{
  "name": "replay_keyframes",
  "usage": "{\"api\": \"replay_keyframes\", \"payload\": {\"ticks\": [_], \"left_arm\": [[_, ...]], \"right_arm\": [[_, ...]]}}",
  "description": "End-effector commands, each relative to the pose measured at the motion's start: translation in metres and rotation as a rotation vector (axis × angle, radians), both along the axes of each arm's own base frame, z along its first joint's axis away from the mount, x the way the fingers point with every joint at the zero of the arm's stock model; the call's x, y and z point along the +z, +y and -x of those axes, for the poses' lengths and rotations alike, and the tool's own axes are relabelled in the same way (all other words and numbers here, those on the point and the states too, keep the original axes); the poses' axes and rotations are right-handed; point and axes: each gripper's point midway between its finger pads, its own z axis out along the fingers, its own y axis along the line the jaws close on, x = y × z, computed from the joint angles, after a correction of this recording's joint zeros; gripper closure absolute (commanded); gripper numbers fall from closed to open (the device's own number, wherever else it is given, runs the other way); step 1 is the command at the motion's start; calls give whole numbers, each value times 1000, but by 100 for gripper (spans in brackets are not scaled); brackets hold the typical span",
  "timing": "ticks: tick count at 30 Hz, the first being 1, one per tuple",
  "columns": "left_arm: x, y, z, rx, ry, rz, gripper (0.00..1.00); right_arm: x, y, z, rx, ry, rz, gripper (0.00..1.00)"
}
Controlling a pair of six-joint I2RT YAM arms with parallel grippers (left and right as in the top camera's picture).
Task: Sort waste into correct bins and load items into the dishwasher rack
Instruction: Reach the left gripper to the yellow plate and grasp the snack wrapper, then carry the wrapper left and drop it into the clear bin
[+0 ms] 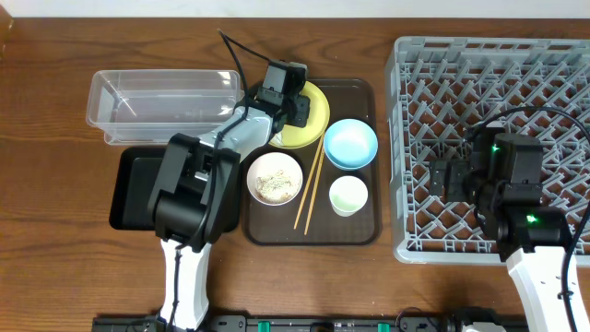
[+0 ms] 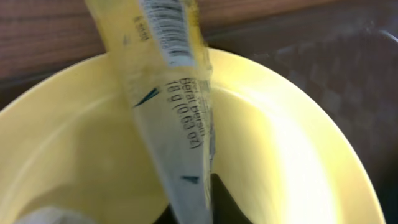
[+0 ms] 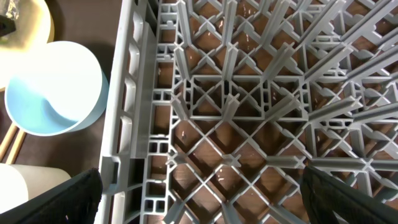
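My left gripper [image 1: 293,103] hovers over the round yellow plate [image 1: 312,120] at the back of the brown serving tray. In the left wrist view it [image 2: 198,214] is shut on the yellow-green snack wrapper [image 2: 177,118], which hangs above the plate [image 2: 286,143]. A white paper scrap [image 2: 34,216] shows on the plate's edge. The white bowl [image 1: 275,178] holds rice-like scraps. The light blue bowl [image 1: 350,145], pale cup [image 1: 349,195] and chopsticks [image 1: 309,189] lie on the serving tray. My right gripper [image 1: 452,175] [image 3: 214,199] is open and empty over the grey dishwasher rack [image 1: 553,65] [image 3: 249,93].
The clear tub [image 1: 161,101] stands at the back left, with the black tray [image 1: 134,189] in front of it, partly under my left arm. The brown serving tray [image 1: 359,231] sits between the bins and the rack. The blue bowl [image 3: 53,87] also shows in the right wrist view.
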Motion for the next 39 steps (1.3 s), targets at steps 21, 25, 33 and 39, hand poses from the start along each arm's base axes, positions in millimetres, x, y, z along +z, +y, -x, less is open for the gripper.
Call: {"api": "replay_keyframes", "payload": {"ticks": [21, 25, 33, 39], "left_arm": [[128, 195, 49, 825, 84, 56, 78], [119, 206, 50, 849, 107, 49, 48], [131, 158, 44, 699, 134, 214, 16], [128, 101, 54, 557, 147, 182, 11]], "right_arm": [[10, 5, -4, 11, -26, -7, 1], [10, 6, -4, 13, -25, -9, 1], [10, 5, -4, 13, -25, -9, 1], [11, 5, -4, 13, -29, -9, 1]]}}
